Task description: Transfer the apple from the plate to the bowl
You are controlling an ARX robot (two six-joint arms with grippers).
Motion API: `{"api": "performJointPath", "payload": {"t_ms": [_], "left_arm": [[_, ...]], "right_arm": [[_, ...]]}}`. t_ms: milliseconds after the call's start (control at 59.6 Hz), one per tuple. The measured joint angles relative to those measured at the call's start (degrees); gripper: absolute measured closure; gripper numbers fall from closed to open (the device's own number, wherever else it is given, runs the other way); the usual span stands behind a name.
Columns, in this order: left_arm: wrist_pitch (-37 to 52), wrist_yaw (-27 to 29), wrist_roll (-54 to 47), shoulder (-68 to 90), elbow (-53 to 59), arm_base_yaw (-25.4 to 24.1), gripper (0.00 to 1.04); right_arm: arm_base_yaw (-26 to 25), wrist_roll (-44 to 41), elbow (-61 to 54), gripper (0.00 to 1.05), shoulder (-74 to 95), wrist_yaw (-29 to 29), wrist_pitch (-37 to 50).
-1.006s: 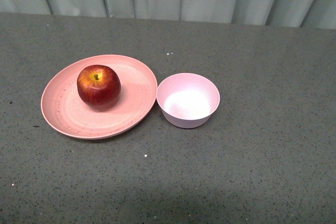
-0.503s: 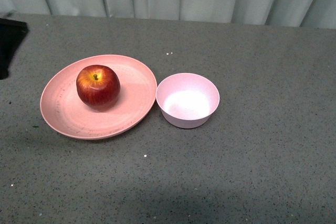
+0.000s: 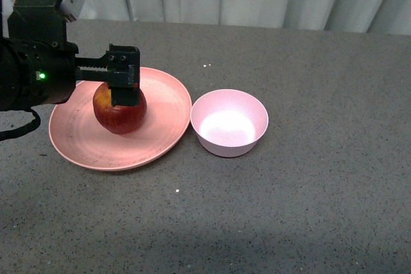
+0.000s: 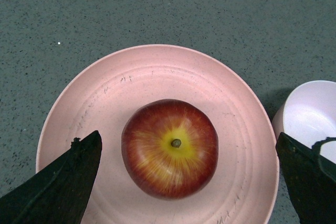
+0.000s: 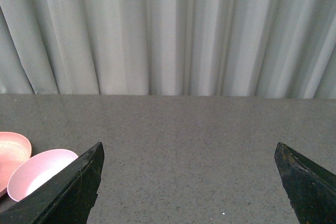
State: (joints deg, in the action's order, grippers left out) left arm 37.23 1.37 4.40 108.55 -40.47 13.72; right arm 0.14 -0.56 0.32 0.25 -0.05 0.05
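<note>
My left jaws hang spread wide above the apple (image 4: 169, 148), which sits on the plate (image 3: 164, 97), just beside the bowl (image 3: 229, 123). My right jaws stand wide apart over the tabletop (image 5: 189, 145).

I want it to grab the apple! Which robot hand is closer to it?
Left. The left gripper hangs right over the apple, open jaws either side. The right gripper is away on the bowl's side.

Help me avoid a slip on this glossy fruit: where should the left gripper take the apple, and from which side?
Probably across its widest middle, from straight above. The apple sits upright on the plate, stem up, round sides free, and the open left gripper flanks it with a finger on each side.
</note>
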Motion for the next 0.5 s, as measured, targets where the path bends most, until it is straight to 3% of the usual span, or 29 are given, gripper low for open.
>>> {"api": "performJointPath", "payload": {"t_ms": [503], "left_arm": [[-5.7,-0.2,1.3,10.0,-7.7,0.0,0.07]], "right_arm": [[0.0,0.0,0.0,0.09,0.0,0.0,0.0]]}}
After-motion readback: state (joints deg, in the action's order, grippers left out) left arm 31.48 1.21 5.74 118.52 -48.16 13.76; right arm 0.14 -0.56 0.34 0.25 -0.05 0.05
